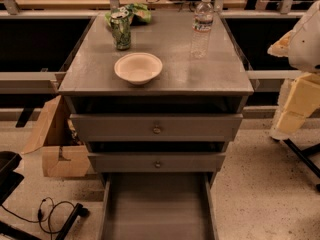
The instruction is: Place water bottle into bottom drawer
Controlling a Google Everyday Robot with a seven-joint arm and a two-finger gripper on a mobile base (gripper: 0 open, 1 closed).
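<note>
The water bottle (202, 26), clear ribbed plastic with a white cap, stands upright at the back right of the grey cabinet top (175, 79). The bottom drawer (157, 209) is pulled out toward me as a long grey tray, and nothing shows inside it. My arm comes in at the right edge, white with pale yellow parts. My gripper (295, 109) hangs beside the cabinet's right side, above the level of the top and well apart from the bottle.
A green drink can (120, 29) and a green bag (134, 11) stand at the back left. A pale bowl (138, 67) sits front center. Two upper drawers with round knobs (157, 129) are partly out. A cardboard box (55, 144) and cables (50, 211) lie on the floor at left.
</note>
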